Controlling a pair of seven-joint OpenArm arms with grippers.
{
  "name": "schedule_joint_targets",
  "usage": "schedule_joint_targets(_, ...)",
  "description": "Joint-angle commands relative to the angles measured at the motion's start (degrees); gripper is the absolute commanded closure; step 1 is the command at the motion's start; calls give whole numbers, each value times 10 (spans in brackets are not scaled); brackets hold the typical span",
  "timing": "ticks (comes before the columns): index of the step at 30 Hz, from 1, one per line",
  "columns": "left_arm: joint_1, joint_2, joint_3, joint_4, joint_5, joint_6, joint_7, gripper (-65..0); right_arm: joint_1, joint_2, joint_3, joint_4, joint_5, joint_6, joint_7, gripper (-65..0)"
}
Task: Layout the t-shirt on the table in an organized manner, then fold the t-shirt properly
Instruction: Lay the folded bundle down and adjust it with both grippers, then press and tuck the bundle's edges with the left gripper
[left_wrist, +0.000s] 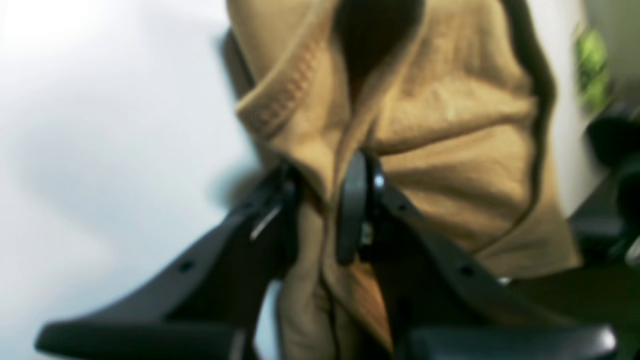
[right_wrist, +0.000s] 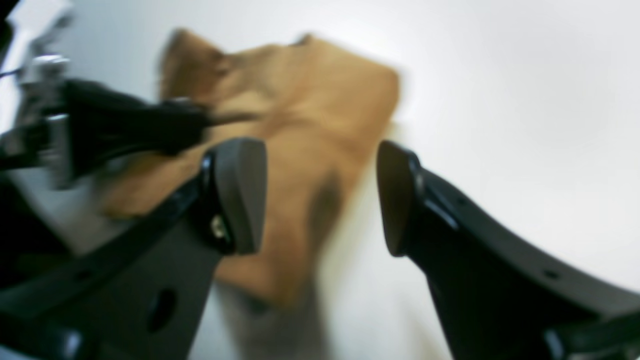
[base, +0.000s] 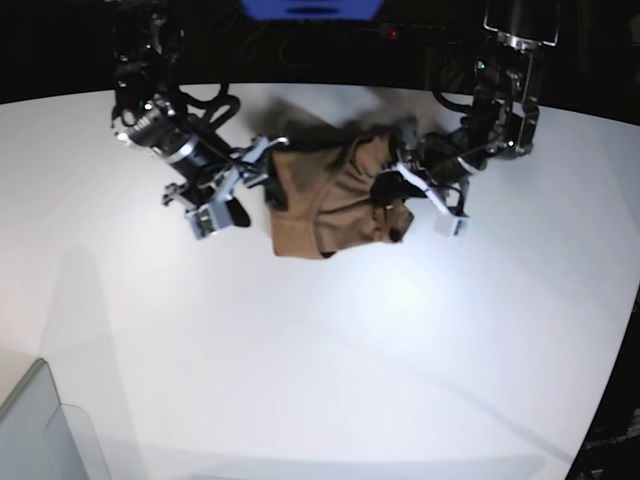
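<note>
White laminate forms the table (base: 330, 360), on whose far middle the tan t-shirt (base: 330, 195) is seen bunched in a crumpled heap, not yet laid out. A ribbed fold of fabric is pinched between the nearly closed jaws of the left gripper (left_wrist: 320, 210). The right gripper (right_wrist: 320, 195) is held wide apart above the cloth, with nothing gripped. If several layers have been caught in the pinch, the shirt may be dragged into a tighter knot rather than spread.
</note>
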Motion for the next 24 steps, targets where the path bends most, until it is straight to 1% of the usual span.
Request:
schedule_joint_targets(1,-16,-12,25,-1,38,19,19,0,3,1,18,13,9,5,15,-354)
schedule_joint_targets(4,-73,-39,112,-4,77,19,15,0,2,1,82,14,9,5,13,-355)
schedule_joint_targets(6,-110,-47,156,-4,102,19,18,0,1,2,129,14,9,5,10,-355)
schedule_joint_targets(9,-167,-49,212,-4,137,19,19,0,0,2,193,13,9,5,10,-355)
schedule_joint_targets(12,-215,-41,255,-5,174,19,19,0,-1,1,256,11,9,5,10,-355)
schedule_joint_targets(15,-267,-18,313,-5,222,19,19,0,-11,0,311,9,9,5,10,-355)
schedule_joint_targets(17,-288,-6,351,-14,252,19,19,0,-15,-2,336,9,9,5,12,-355)
schedule_joint_targets(20,-327,28,410,-58,280,18,19,0,-16,-3,373,9,9,5,10,-355)
schedule_joint_targets(21,-338,38,435,-75,289,10,18,0,-17,-3,383,9,9,5,10,-355)
schedule_joint_targets(22,-349,45,461,-90,299,-8,15,0,-22,-3,394,9,9,5,10,-355)
schedule_joint_targets(24,-361,60,504,-113,324,-61,14,0,-31,-7,406,9,9,5,10,-355)
